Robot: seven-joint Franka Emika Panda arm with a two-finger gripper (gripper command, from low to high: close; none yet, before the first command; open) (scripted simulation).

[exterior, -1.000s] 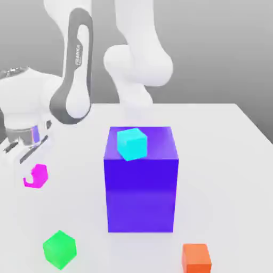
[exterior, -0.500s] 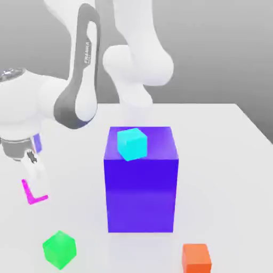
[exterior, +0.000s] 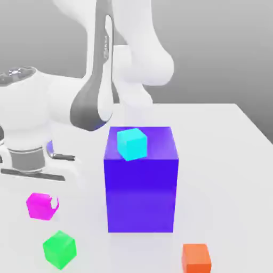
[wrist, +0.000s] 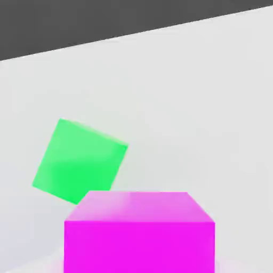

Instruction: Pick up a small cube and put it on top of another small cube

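The small cube (exterior: 38,207), bright magenta, sits just under my white hand at the exterior view's left, a little above the green cube (exterior: 59,249). My gripper (exterior: 45,201) is shut on the small cube, and a white fingertip (exterior: 54,203) shows at its edge. In the hand view the small cube (wrist: 139,234) is close up, with the green cube (wrist: 79,161) on the white table beyond it. A cyan cube (exterior: 131,143) rests on top of the big blue-purple block (exterior: 141,186).
An orange cube (exterior: 196,258) lies near the front at the exterior view's right. The tall blue-purple block stands in the middle of the white table (exterior: 224,160), right of my hand. The arm's links rise behind the block.
My hand has turned and swung toward the block, lower in the exterior view. The magenta cube turned with it and now sits nearer the green cube.
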